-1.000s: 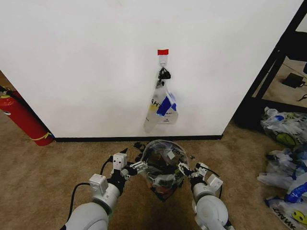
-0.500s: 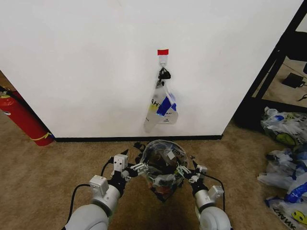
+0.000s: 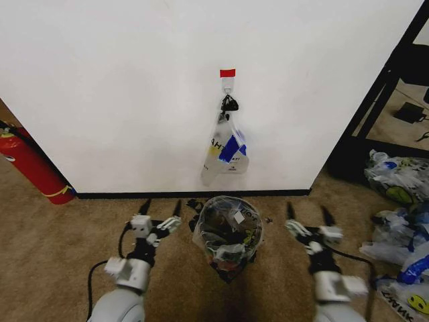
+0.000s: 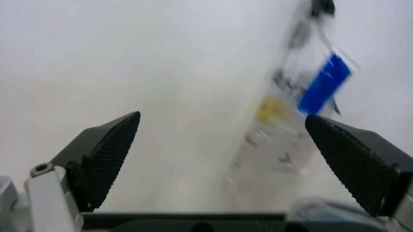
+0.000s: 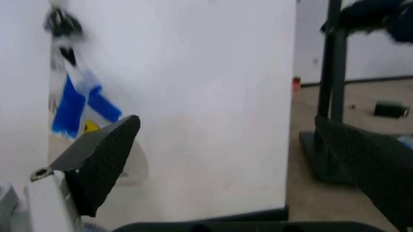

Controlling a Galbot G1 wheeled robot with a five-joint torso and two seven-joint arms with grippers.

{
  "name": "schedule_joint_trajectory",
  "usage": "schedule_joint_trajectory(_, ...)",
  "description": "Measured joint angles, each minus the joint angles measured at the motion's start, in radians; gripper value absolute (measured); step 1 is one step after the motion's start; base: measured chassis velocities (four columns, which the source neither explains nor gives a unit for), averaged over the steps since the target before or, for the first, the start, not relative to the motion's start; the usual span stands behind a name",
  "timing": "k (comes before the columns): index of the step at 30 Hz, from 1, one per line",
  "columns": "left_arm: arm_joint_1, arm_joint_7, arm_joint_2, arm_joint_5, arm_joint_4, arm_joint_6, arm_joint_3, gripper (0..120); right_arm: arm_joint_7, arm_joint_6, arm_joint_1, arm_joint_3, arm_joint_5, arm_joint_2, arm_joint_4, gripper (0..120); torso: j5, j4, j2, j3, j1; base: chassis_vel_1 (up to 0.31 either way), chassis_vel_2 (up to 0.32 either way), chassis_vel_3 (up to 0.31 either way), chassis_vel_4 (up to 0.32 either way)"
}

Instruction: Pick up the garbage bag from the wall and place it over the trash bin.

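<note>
The garbage bag (image 3: pixel 226 155) is thin, glossy, see-through plastic against the smooth matt wall (image 3: pixel 120 94), above rough, matt carpet (image 3: pixel 53 241) at six o'clock.

an indoor test or lab-like room rather than a home: short brown carpet (image 3: pixel 60 235) meets a plain white wall with a black baseboard (image 3: pixel 100 100). at nine o'clock a tall red fire extinguisher (image 3: pixel 30 168) leans by the wall. at two o'clock stands a black metal rack frame (image 3: pixel 385 87), and at three o'clock lies a heap of printed plastic bags (image 3: pixel 402 221).
</note>
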Motion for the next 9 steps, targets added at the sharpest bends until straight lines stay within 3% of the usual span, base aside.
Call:
schedule_joint_trajectory(3, 0.073, 0.012, -0.026, 0.025, -0.023, -0.054, -0.061, 100, -0.040, 0.074, -0.085, 0.031, -0.006, 0.028, 0.056, 100, -0.0001, 0.0004, 0.000, 0.000, 0.000, 0.000, 0.000, 0.000, 0.000)
schedule_joint_trajectory(9, 0.144, -0.015, -0.053, 0.106, -0.059, -0.081, -0.108, 100, -0.068, 0.156, -0.142, 0.021, -0.036, 0.062, 0.058, 100, 0.0000, 0.0004, 0.000, 0.000, 0.000, 0.000, 0.000, 0.000, 0.000)
